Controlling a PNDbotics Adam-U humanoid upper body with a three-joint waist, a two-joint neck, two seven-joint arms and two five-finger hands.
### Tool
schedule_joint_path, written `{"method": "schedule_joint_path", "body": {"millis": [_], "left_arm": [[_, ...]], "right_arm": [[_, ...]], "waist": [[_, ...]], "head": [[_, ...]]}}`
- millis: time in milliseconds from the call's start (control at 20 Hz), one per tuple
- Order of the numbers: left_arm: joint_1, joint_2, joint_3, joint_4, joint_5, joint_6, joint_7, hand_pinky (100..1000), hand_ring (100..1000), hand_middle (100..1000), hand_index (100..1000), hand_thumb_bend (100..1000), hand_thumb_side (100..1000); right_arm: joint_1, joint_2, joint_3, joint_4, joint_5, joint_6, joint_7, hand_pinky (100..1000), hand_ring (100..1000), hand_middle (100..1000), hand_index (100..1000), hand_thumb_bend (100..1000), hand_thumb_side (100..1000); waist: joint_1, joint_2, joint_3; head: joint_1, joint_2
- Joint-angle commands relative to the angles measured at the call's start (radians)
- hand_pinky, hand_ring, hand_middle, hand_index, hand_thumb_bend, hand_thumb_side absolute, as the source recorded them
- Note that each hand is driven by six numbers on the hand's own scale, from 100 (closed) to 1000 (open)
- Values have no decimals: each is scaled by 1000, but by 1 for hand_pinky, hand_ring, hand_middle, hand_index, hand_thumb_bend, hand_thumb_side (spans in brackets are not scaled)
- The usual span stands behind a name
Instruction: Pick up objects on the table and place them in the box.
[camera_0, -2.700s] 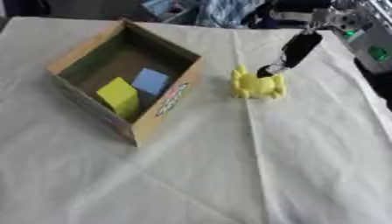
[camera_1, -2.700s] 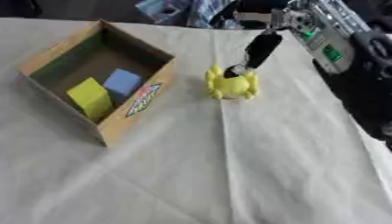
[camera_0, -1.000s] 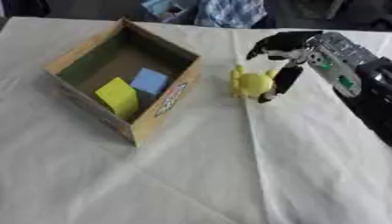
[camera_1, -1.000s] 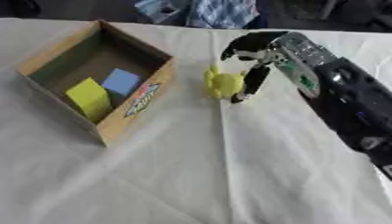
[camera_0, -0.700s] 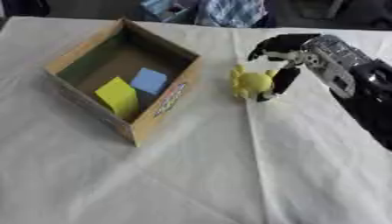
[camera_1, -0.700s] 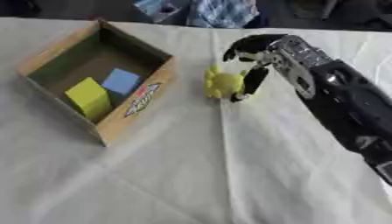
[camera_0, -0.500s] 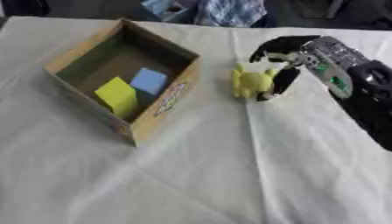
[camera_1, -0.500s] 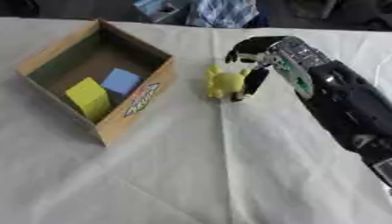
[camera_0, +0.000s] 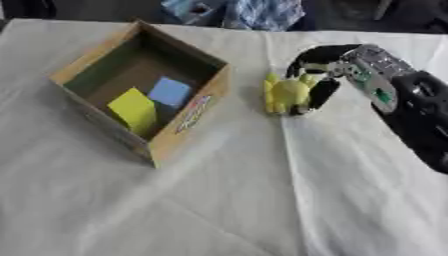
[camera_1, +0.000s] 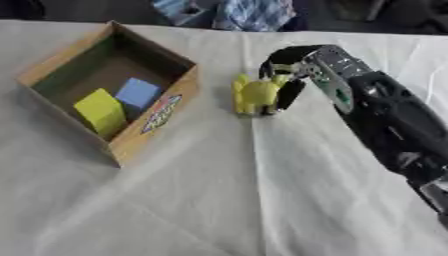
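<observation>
A small yellow toy figure (camera_0: 284, 94) stands on the white cloth just right of the cardboard box (camera_0: 192, 117). My right hand (camera_0: 325, 75) comes in from the right and curls round the toy, fingers over its top and thumb low on its right side. The open box holds a yellow block (camera_0: 134, 110) and a light blue block (camera_0: 169, 92). My left hand shows in neither view.
A white cloth (camera_0: 262, 200) covers the table, with wide free room in front of the box and toy. Blue and plaid fabric (camera_0: 254, 11) lies beyond the far edge of the table.
From 2.7 s ago my right hand dropped from above the toy and closed round it. Over the last second the hand and toy have barely shifted.
</observation>
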Motion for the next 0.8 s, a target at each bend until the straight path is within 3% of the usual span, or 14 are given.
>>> {"method": "schedule_joint_path", "body": {"millis": [50,400,800], "left_arm": [[-7,9,3,-14,-2,-1,-4,612,842,1000,665,219,943],[-9,12,3,-14,-6,-1,-6,613,842,1000,666,219,941],[-11,14,2,-14,-8,-1,-8,613,842,1000,667,220,940]], "right_arm": [[-20,-18,-14,-4,-16,6,2,936,934,763,852,473,468],[-17,-36,-25,-30,-53,26,-7,915,909,684,814,388,433],[-12,-45,-33,-46,-97,63,-18,887,883,619,786,196,372]], "waist": [[2,-17,0],[1,-21,-6],[3,-24,-8]], "head": [[1,0],[5,0],[4,-4]]}}
